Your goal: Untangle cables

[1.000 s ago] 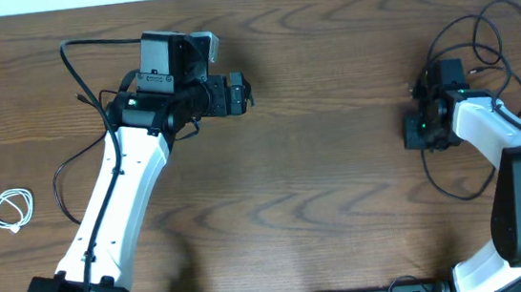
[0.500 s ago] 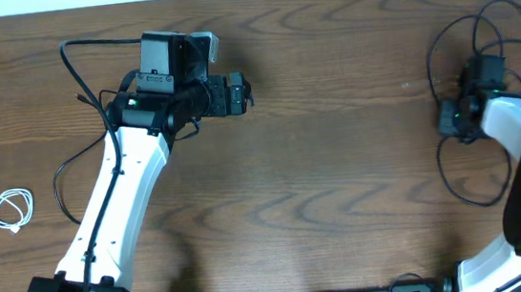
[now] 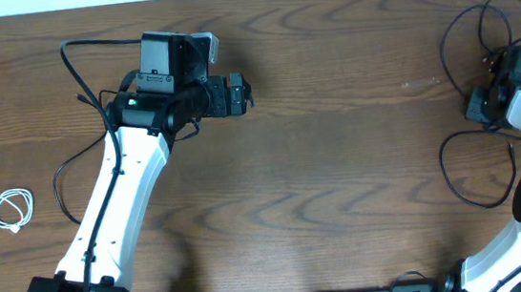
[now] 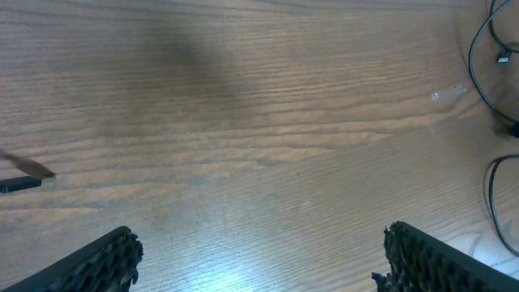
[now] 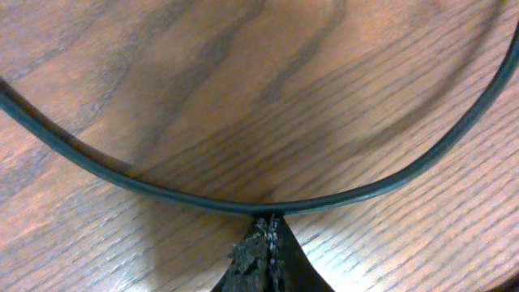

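Right claw [image 5: 266,237]: it is closed on the black cable [image 5: 162,188]. The pads meet at the bottom centre of the right wrist view, and the cord is pinched at their very tip. Such a shallow pinch suits dragging one strand, not lifting the bundle.
Black cable: it sits at the far right edge of the overhead frame. One set of loops lies toward the upper right, and a wider open loop lies on the table [image 3: 340,177] lower down. In the right wrist view the cord sweeps from upper left down to the claw and back up to the upper right. The two sides hang from the grip like a sling.
Left claw [image 4: 259,264]: it is open wide. You can see both fingers at the lower corners of the left wrist view, with nothing between them but bare wood. It hangs over the upper middle of the overhead frame, well apart from the black cable. I judge it is parked there to keep out of the way until a second hold is needed.
White cable coil [image 3: 11,210]: it is a small neat coil at the left edge, well apart from everything else. It looks already sorted.
Connector [image 4: 503,58]: a small plug end shows on the cord at the upper right of the left wrist view.
Step in hand: it looks like you are drawing one strand out of the loops to open them up.
Risk: with so little cord inside the pads, a snag at a crossing could slip it free. Whether the upper loops cross or merely overlap cannot be told from here.
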Available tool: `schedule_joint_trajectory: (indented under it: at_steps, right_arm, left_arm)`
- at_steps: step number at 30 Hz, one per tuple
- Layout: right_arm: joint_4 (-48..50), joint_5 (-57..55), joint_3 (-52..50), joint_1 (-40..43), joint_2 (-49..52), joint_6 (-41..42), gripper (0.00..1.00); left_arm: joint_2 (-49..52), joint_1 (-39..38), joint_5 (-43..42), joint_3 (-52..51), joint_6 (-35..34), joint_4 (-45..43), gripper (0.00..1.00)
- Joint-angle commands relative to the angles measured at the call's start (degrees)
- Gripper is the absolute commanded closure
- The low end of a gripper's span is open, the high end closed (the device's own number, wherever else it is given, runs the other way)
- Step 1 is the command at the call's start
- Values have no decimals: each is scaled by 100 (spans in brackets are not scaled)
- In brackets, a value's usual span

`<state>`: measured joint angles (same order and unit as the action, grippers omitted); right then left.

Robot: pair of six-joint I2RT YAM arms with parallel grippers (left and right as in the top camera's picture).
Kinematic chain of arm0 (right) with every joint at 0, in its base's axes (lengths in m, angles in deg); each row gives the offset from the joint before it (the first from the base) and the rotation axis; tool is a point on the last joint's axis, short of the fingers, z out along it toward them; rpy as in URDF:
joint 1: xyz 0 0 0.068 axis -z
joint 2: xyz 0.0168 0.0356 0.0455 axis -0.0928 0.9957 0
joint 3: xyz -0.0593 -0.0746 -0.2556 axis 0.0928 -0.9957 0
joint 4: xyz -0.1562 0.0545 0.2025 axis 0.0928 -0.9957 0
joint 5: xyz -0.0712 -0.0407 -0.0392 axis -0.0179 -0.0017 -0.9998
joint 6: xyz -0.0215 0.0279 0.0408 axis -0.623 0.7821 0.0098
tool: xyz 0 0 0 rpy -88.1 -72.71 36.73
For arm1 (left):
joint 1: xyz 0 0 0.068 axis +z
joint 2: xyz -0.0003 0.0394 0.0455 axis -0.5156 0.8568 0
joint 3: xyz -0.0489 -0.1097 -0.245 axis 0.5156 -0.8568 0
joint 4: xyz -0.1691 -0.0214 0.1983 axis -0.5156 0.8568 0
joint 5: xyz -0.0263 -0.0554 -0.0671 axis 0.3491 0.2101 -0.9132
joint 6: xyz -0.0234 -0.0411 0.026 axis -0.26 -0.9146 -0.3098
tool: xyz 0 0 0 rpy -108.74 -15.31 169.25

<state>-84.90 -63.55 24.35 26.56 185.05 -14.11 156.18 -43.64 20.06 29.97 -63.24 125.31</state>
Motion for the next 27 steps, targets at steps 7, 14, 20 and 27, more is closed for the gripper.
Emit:
schedule_joint_trajectory:
  at_steps: [7,14,20,27]
  right_arm:
    - [-1838,975,507,111,101,-177,99]
    - [-2826,1471,844,74,-1390,-175,99]
    - [-3180,1488,844,42,-2573,-151,89]
    - [-3486,1467,841,42,-3305,-151,92]
  left_arm:
    - [-96,-13,52,-9,55,-9,4]
    - [-96,-13,52,-9,55,31,4]
    - [-96,-13,55,-9,55,28,4]
    - [-96,-13,55,-9,57,28,4]
